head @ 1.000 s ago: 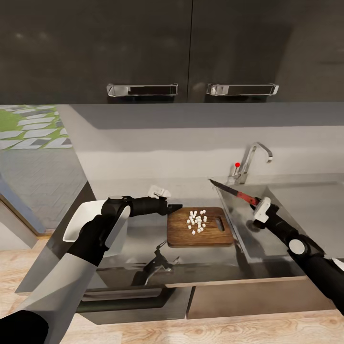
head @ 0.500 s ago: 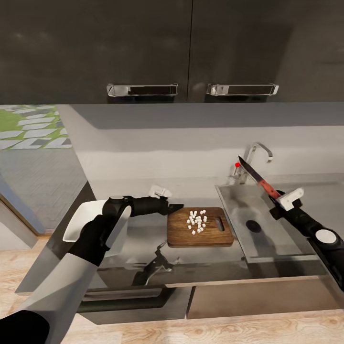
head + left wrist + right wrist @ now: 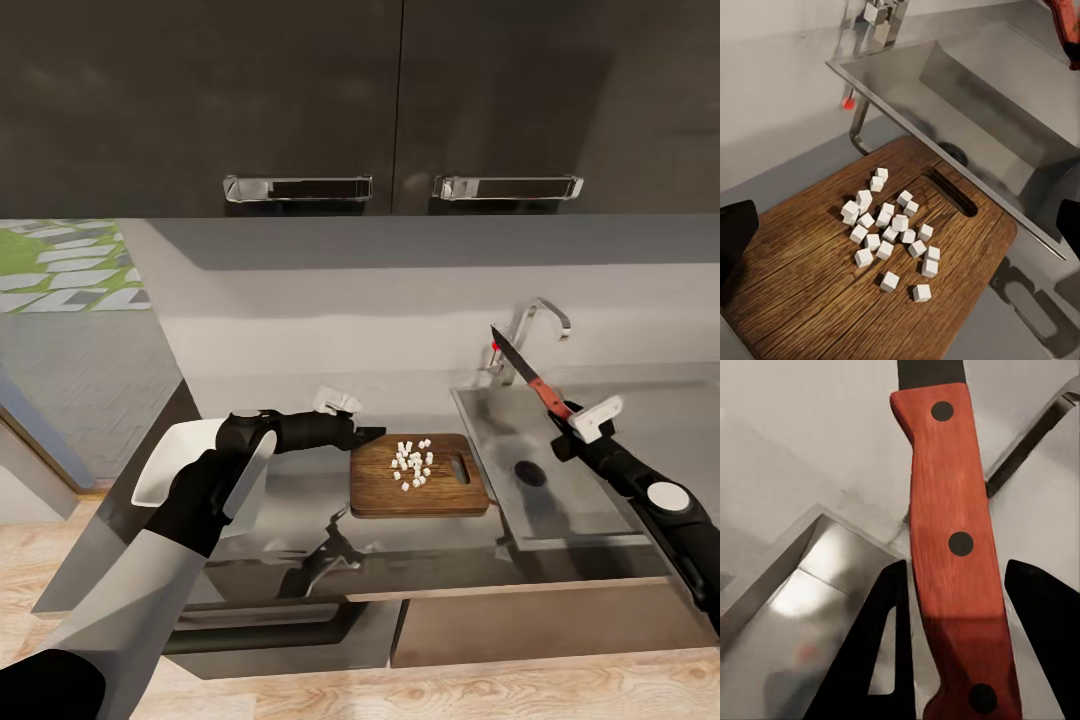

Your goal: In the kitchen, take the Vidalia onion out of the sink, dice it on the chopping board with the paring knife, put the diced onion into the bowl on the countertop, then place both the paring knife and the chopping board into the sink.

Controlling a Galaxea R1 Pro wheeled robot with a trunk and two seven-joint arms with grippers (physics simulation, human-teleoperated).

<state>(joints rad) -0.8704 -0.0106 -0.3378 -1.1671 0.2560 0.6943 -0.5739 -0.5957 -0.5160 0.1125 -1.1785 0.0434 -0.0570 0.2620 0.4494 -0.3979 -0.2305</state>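
The diced onion [image 3: 413,465] lies as a heap of small white cubes on the dark brown chopping board [image 3: 420,488], left of its handle slot. My left gripper [image 3: 367,434] hovers at the board's left edge, open, its fingers [image 3: 736,232] spread wide of the diced onion [image 3: 889,229]. My right gripper [image 3: 566,427] is shut on the paring knife [image 3: 528,374] above the sink [image 3: 490,425], blade pointing up and left toward the faucet. The knife's red-brown handle [image 3: 952,547] sits between the fingers [image 3: 881,645]. The white bowl [image 3: 165,462] stands on the countertop [image 3: 290,520], partly behind my left arm.
The chrome faucet [image 3: 532,325] with its red-tipped lever rises behind the sink, close to the knife tip. The sink's drain [image 3: 530,473] shows in the basin. Dark wall cabinets [image 3: 400,100] hang overhead. The counter's front edge [image 3: 480,590] runs below the board.
My right gripper carried the paring knife from the sink's left side up and to the right, and the blade tilted more upright. The left arm, board and diced onion stayed put.
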